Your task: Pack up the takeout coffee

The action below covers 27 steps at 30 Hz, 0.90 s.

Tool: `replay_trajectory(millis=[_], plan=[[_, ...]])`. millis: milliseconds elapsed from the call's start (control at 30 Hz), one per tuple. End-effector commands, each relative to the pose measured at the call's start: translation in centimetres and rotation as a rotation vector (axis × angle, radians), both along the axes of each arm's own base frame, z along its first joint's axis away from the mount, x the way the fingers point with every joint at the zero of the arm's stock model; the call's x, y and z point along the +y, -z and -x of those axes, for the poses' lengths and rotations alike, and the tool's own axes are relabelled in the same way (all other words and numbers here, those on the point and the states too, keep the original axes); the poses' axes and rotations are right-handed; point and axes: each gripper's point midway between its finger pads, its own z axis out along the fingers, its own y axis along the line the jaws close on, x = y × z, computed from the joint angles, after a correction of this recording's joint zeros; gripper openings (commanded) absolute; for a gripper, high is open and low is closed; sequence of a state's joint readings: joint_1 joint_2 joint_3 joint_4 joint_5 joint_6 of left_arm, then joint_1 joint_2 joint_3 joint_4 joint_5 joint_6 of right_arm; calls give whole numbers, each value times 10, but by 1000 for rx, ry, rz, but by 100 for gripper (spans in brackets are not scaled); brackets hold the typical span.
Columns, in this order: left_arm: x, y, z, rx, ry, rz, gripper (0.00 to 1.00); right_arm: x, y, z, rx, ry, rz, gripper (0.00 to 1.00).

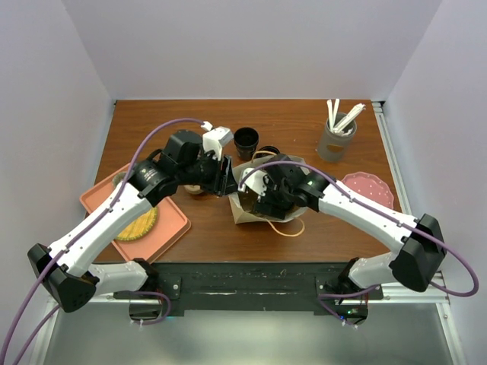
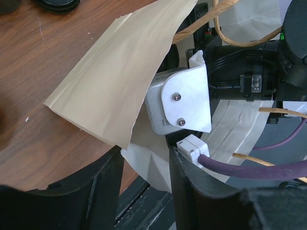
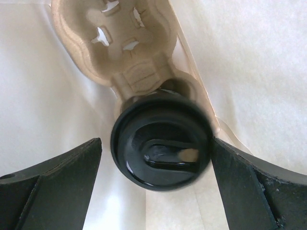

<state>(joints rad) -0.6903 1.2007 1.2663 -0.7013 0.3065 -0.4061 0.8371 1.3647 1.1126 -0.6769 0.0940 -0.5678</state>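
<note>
- The salmon-pink plastic tray [image 1: 172,228] is lying at the near left of the brown wooden bench [image 1: 217,239], and it is carrying a round yellow woven mat [image 1: 139,225].
- The brown paper bag with twine handles [image 1: 245,214] is standing at the near middle of the bench, with both arms meeting at it.
- The right fingers [image 3: 57,182] are reaching down into the bag. They are spread wide and released, and they are flanking the cup without clamping it.
- The takeout coffee [image 3: 160,158], a small black cup with a black sip lid, is sitting inside the bag between those fingers. It is resting in one well of a beige moulded-pulp cup carrier [image 3: 120,43].
- The left fingers [image 2: 96,191] are hovering at the bag's left side. They are parted, and the paper edge of the bag [image 2: 110,81] is lying loosely in the gap, so nothing is being gripped.
- A pink dotted plate [image 1: 370,188] is lying at the right, just beyond the right arm.
- A loose black lid [image 1: 268,152] is lying just behind the bag.
- A lidless black cup [image 1: 246,142] is standing upright beside that lid.
- A grey cylindrical holder [image 1: 335,141] is standing at the far right, and it is holding white utensils [image 1: 344,119].
</note>
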Motion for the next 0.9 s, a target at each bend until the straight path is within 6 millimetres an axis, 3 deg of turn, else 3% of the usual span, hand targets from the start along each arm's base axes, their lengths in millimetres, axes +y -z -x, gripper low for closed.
replay_trajectory(millis=[0,567,867], plan=[[-16,-30,-3,-48,36,89,49,19,-18,-10,-10,-7,-70,99],[-10,-33,-11,-86,24,42,55,25,-37,-26,-26,5,-108,99],[-6,-35,-17,-98,-1,4,63,31,-50,-34,-26,28,-148,99]])
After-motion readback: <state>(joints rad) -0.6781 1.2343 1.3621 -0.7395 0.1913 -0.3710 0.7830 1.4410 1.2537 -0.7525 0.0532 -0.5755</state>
